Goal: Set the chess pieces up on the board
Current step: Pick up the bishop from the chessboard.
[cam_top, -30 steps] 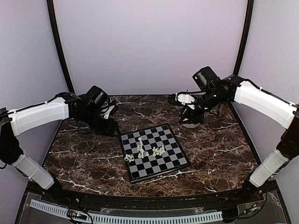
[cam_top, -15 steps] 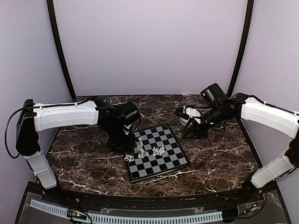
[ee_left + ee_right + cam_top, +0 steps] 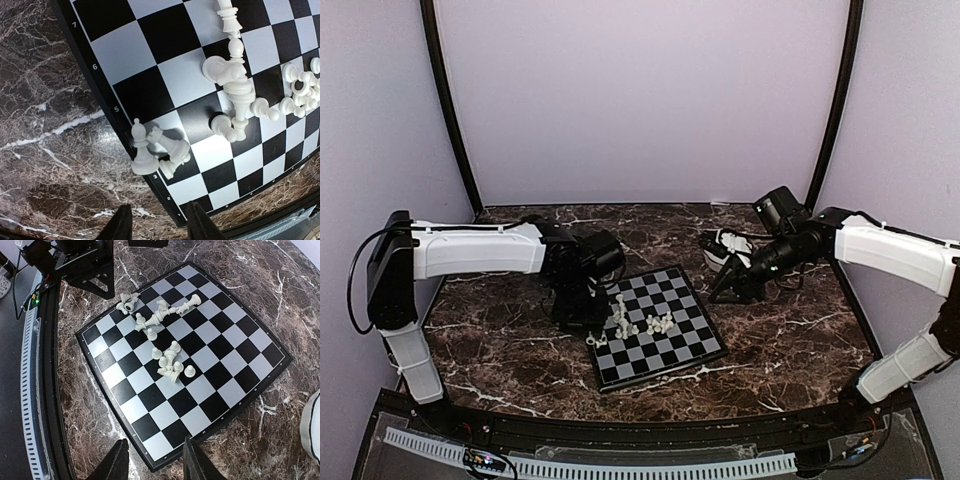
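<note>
Since no piece is yet stood in rank, the marble tabletop is taken up at its middle by the board, which is set askew, one corner turned toward the arms' bases. The left arm is stretched low across the table so that the left gripper is held just outside the board's left edge, seemingly to be brought over the nearest strays. Its fingers are parted by a moderate gap and nothing is caught between them. The right gripper is held off the board's far right side, well apart from any piece, likewise parted and empty, probably to leave the other arm room. The chess pieces are all found on the board, tumbled in two loose heaps near its centre, most on their sides. Three more are seen at the left rim, all tipped on their sides.
</note>
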`<control>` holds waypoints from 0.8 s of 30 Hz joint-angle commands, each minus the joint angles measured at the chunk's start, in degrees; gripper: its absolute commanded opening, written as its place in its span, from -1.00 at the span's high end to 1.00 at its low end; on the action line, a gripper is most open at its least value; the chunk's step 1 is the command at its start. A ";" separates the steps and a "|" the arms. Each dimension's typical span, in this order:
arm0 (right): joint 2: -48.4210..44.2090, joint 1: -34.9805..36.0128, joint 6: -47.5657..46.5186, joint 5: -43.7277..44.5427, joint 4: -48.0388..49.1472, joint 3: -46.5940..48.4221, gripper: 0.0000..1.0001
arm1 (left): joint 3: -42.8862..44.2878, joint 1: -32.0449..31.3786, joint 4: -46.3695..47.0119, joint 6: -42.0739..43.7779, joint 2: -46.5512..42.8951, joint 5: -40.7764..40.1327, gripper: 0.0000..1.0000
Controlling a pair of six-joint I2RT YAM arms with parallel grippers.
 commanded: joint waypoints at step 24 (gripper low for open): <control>1.42 -0.95 0.49 -2.26 0.62 0.14 0.21 | -3.96 3.94 6.02 2.53 4.03 2.41 0.47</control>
